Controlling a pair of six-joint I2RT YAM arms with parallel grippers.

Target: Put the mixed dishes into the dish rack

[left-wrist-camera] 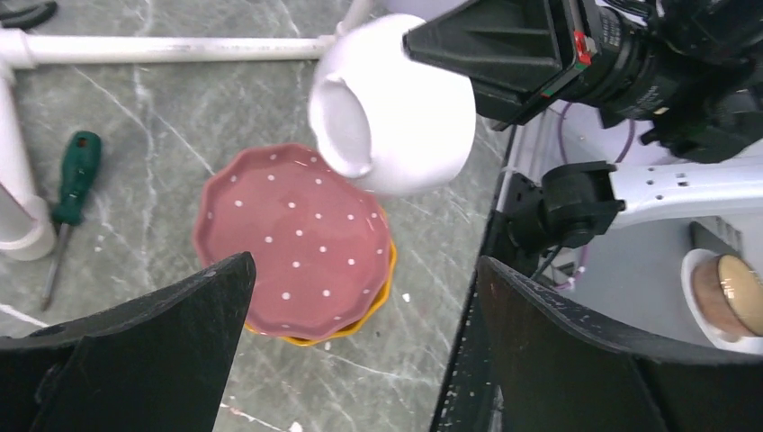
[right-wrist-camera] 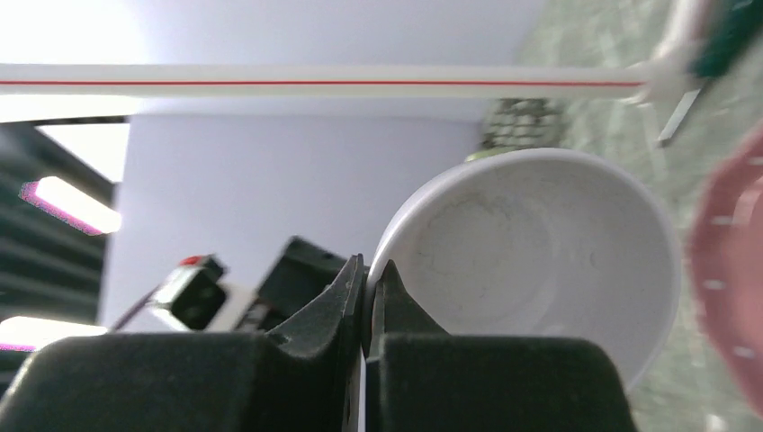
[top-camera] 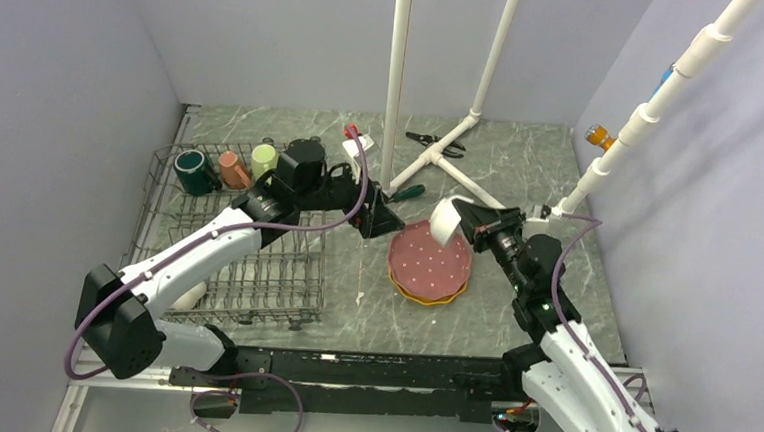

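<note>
Top external view shows the right pincer (top-camera: 463, 218) pinching the rim of a white bowl (top-camera: 446, 220). In the right wrist view its two fingers are pressed together on the rim, one inside and one outside. The bowl is tipped on its side, up in the air over the 12 o'clock edge of the pink plate (top-camera: 427, 261). The pink plate has white dots and lies on top of the yellow-orange plate (top-camera: 431, 298), near the middle of the tabletop (top-camera: 521, 174).

The left pincer (top-camera: 378, 221) is spread wide and holds nothing. It hangs at 9 o'clock from the bowl, just beside the plates.

The dish rack (top-camera: 255, 268) sits at 9 o'clock on the tabletop. At its 12 o'clock end are the dark green mug (top-camera: 192, 171), the salmon mug (top-camera: 233, 169) and the light green mug (top-camera: 263, 157).

A screwdriver (top-camera: 407, 190) lies by the white pipe frame (top-camera: 397, 77), and pliers (top-camera: 433, 141) lie at 12 o'clock.
</note>
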